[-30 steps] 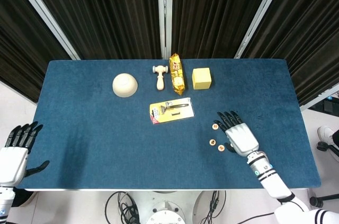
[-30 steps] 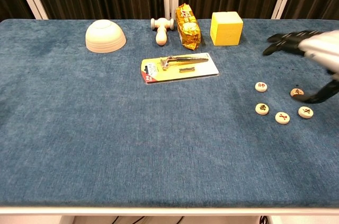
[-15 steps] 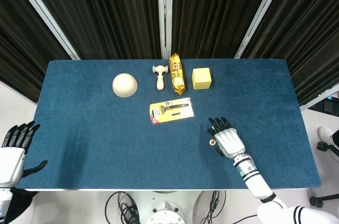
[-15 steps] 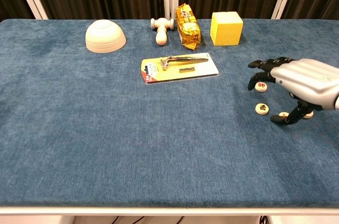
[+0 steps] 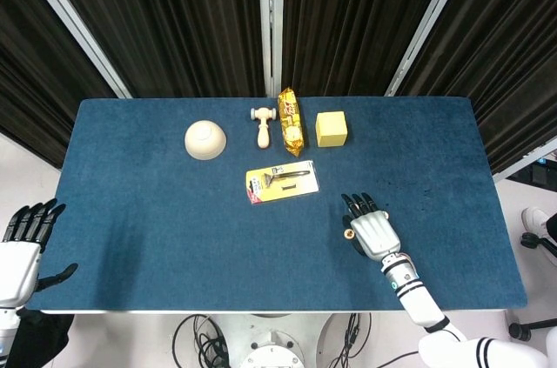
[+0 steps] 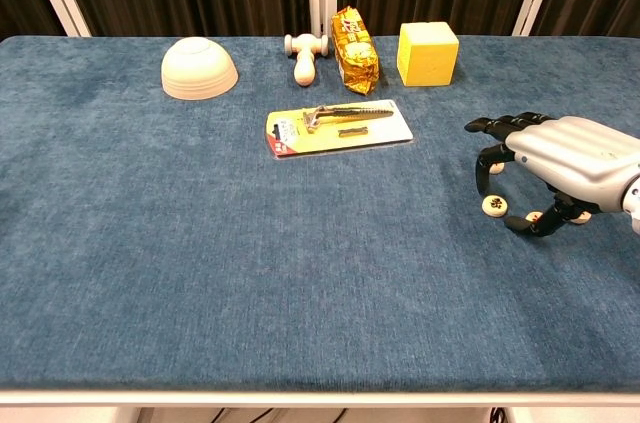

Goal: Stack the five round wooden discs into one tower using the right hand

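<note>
Right hand (image 6: pixel 556 168) arched palm-down over discs (image 6: pixel 494 206) (fingertips lowered)

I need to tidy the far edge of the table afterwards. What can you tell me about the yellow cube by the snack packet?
The yellow cube is a plain, matte block, sponge-like or foam-like in look, with soft edges and no markings visible. It sits flat and upright on the blue cloth table near the far edge, just right of the orange snack packet, with a narrow gap between them. Nothing touches it but the table; the right hand is nearer the camera, well apart.
</note>
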